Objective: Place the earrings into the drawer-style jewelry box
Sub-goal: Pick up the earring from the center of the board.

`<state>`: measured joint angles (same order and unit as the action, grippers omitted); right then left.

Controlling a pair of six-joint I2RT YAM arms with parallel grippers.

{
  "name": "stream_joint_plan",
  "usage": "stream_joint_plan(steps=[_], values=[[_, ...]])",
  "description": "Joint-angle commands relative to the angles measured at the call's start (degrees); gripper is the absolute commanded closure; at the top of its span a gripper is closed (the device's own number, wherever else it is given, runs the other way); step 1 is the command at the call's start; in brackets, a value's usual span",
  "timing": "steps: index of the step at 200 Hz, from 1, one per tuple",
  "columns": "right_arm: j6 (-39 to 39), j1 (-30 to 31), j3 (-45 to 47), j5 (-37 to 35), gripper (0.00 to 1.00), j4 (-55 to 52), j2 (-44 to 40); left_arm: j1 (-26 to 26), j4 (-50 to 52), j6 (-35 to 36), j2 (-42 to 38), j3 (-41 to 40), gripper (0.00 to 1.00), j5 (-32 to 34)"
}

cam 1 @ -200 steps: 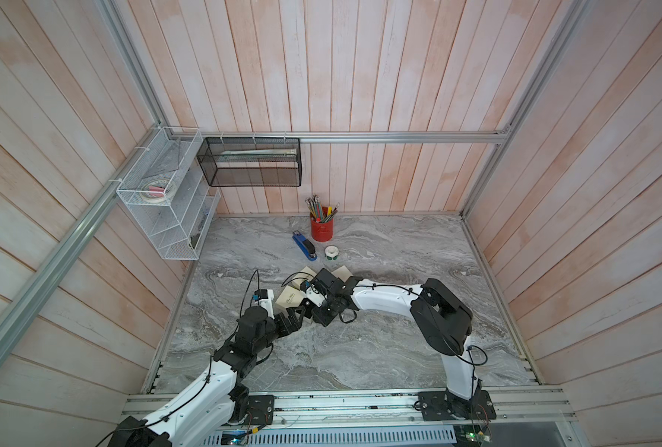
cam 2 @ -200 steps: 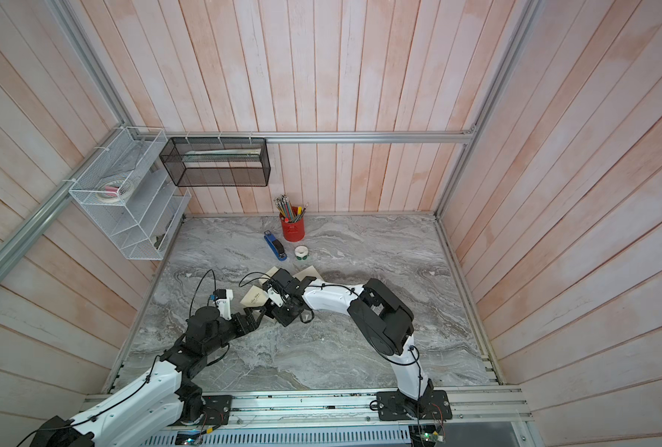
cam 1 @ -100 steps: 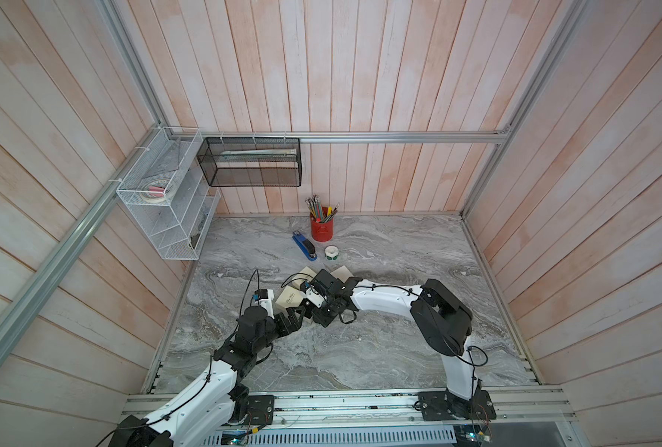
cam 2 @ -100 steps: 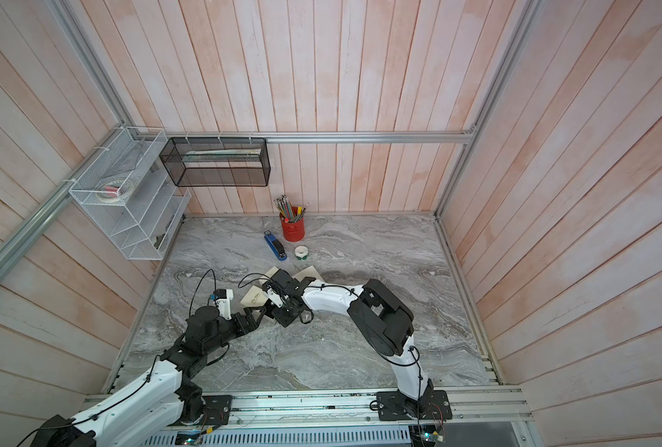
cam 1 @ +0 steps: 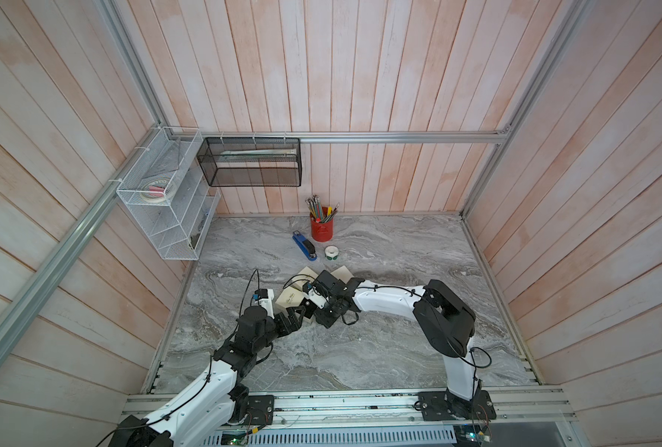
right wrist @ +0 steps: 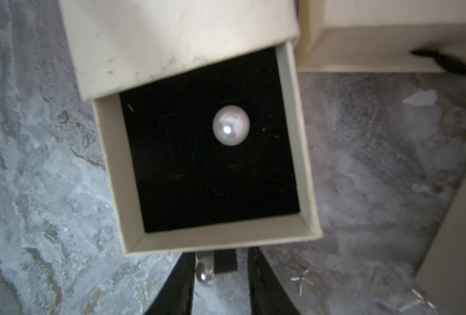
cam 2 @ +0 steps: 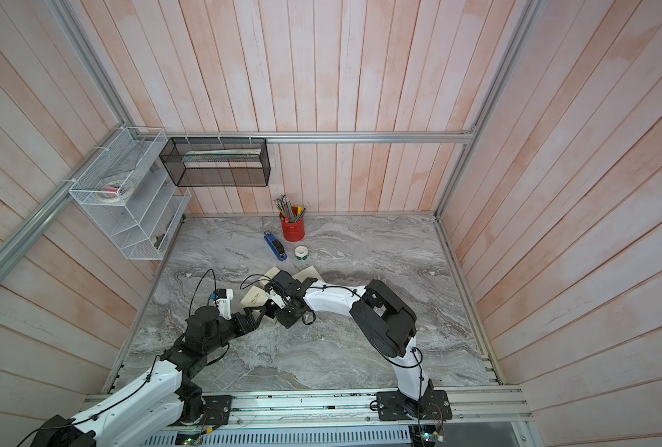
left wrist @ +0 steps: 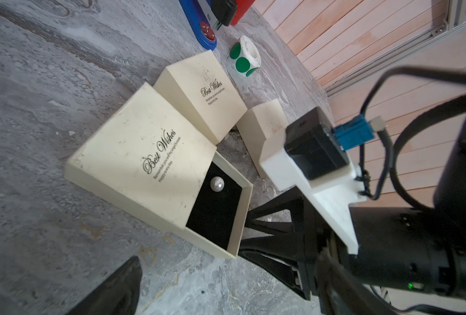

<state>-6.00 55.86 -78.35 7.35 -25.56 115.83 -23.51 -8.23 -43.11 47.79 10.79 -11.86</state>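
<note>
My left gripper (cam 1: 300, 314) gapes wide, empty, beside the jewelry box (left wrist: 133, 152). One pearl earring (right wrist: 231, 125) lies in its open drawer (right wrist: 302, 163); my half-open right gripper (right wrist: 221, 255), at the near rim, touches a second earring (right wrist: 205, 272).

Open overhead above black-lined cream cardboard drawer (right wrist: 207, 177). Hemmed behind by neighbouring cream boxes (left wrist: 201, 92); barred in front by right fingers (right wrist: 264, 289). Bare grey marble desk (cam 1: 360, 356) nearside.

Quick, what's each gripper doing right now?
Left gripper: open, empty.
Right gripper: jaws apart, with a pearl earring between them that does not span the gap; whether it is held cannot be told.
</note>
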Motion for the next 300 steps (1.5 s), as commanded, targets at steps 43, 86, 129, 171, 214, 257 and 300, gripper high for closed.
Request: stream_joint_plan(steps=[43,86,129,171,214,257,300], values=[[-1.04,0.22,2.41,-1.37,0.68,-4.41,-0.6,0.53,-1.49,0.92,0.39,0.16,0.0,-1.01],[-1.38,0.23,3.36,-1.62,0.69,-4.32,-1.11,0.54,-1.97,1.1,1.06,0.21,0.0,-1.31],[-1.38,0.22,3.31,-1.81,0.74,-4.32,-1.14,0.57,-2.3,1.01,1.15,0.06,0.0,-1.35],[-1.47,0.24,2.96,-1.65,0.78,-4.23,-0.79,0.59,-2.32,1.04,1.35,0.12,0.0,-1.42],[-1.65,0.22,3.56,-1.91,0.8,-4.32,-1.37,0.74,-2.28,1.02,1.44,0.03,0.0,-1.32],[-1.39,0.13,4.79,-1.45,0.87,-2.65,-3.56,1.4,-2.36,0.93,1.53,0.37,0.0,-1.25],[1.46,-0.03,9.11,0.73,0.98,2.96,-9.23,2.98,-2.15,1.86,2.13,1.43,0.0,-2.84]])
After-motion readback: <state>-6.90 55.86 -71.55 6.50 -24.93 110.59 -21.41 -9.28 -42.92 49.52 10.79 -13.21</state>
